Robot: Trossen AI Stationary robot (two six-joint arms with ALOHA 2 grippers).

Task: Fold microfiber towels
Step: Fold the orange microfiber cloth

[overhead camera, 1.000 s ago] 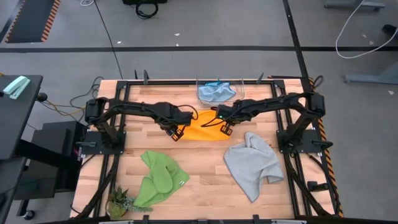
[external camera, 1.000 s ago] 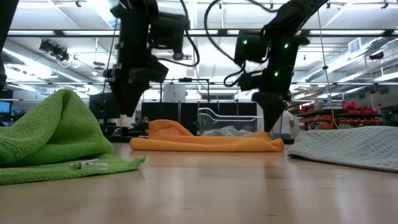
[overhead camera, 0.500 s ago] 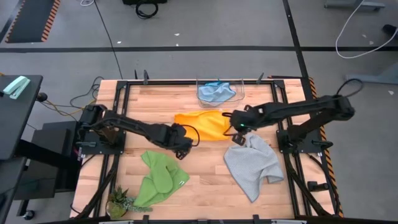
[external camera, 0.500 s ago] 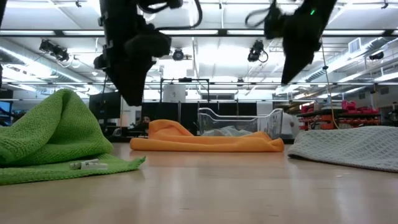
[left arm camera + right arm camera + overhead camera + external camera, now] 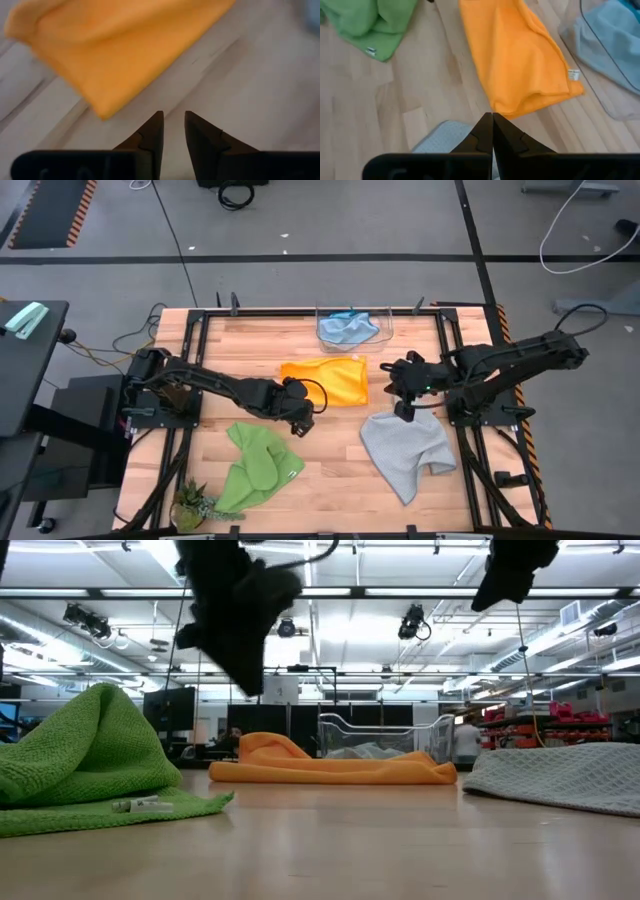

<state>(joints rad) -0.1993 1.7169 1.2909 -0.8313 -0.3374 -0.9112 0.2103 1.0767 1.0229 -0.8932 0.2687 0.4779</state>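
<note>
Even, bright overhead illumination is seen in the high view, with only faint, soft shadows cast on the pale wooden slatted tabletop [image 5: 330, 450]. In the low view, long ceiling strip lights [image 5: 420, 590] produce glare, and the dark arms are rendered as blurred silhouettes against them. In the left wrist view, the folded yellow-orange microfiber cloth [image 5: 115, 45] is shown soft and out of focus.

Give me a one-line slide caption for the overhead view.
Folded orange towel at centre; left gripper and right gripper hover empty beside it, green towel and grey towel unfolded.
</note>
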